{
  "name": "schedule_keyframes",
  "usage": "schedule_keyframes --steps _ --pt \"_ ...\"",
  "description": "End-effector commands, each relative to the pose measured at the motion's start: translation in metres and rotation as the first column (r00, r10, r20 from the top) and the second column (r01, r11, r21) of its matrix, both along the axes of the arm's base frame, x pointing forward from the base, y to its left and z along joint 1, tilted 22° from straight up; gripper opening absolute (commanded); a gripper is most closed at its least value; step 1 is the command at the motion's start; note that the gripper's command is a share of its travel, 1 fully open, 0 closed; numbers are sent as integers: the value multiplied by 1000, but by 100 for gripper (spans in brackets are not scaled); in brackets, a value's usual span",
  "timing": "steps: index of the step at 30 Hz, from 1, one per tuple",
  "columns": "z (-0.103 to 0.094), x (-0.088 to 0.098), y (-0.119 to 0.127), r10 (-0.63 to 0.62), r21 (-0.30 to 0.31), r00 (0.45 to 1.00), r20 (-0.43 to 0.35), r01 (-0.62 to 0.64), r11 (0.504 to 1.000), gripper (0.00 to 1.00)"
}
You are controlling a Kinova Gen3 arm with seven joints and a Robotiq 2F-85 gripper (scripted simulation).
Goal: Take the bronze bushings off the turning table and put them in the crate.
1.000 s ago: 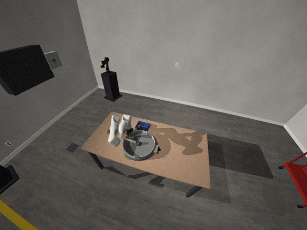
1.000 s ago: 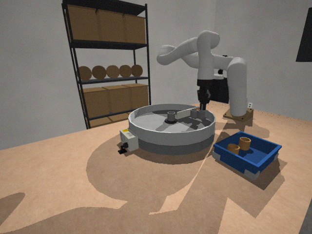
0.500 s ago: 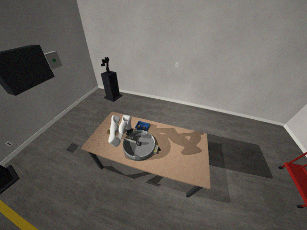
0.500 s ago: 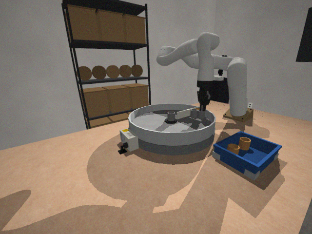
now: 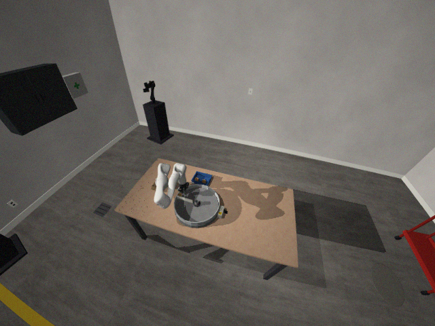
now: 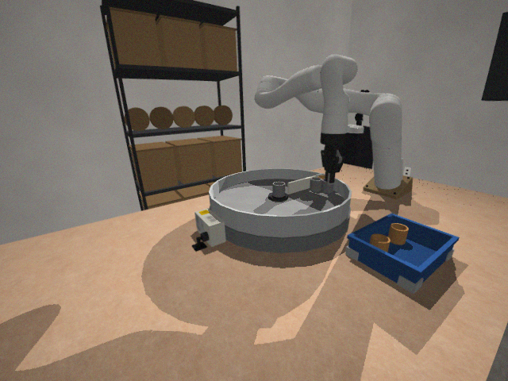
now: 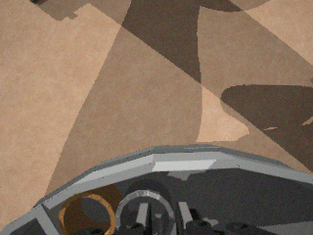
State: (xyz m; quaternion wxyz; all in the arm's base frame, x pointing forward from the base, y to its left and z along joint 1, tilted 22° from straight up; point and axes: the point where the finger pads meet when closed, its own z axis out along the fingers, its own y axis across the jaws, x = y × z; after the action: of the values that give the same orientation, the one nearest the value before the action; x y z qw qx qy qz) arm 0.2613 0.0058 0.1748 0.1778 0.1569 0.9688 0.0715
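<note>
Bronze bushing [image 5: 179, 194] [image 6: 322, 176] [image 7: 64, 220] lies beyond the steel one [image 6: 329, 188] [image 7: 147, 194] from the narrowly spread, empty jaws, towards the table's [image 5: 259, 224] [image 6: 102, 266] [image 7: 98, 122] lower-left corner, top view.

Turntable wall: smooth grey, plastic or painted metal, mostly matt, on the round turntable [image 5: 215, 218] [image 6: 282, 225] [image 7: 117, 165].
Crate: blue, matt, plastic-looking crate [image 5: 198, 174] [image 6: 385, 263].
Bronze rings: orange-brown metallic look, low shine, on the bushings in the crate [image 6: 390, 235] and the bushing in the turntable [image 7: 62, 218].
Steel ring: dull grey metal look on the bushing [image 7: 122, 206].
Arm: smooth white shell, softly glossy, on the robot arm [image 5: 162, 185] [image 6: 385, 143].
Gripper: black, mostly matt gripper [image 6: 329, 178] [image 7: 163, 216].
Tabletop: tan, matt, faintly mottled table [image 5: 259, 231] [image 6: 102, 262] [image 7: 54, 98].
Boxes: matt brown, cardboard-looking boxes [image 6: 135, 39].
</note>
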Motion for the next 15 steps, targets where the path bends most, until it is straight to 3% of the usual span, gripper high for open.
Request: schedule_keyframes --steps 1,15 --pt "0 0 0 1 1 1000 0 -1 1000 18" --pt "-6 2 1 1 1 1000 0 -1 1000 18"
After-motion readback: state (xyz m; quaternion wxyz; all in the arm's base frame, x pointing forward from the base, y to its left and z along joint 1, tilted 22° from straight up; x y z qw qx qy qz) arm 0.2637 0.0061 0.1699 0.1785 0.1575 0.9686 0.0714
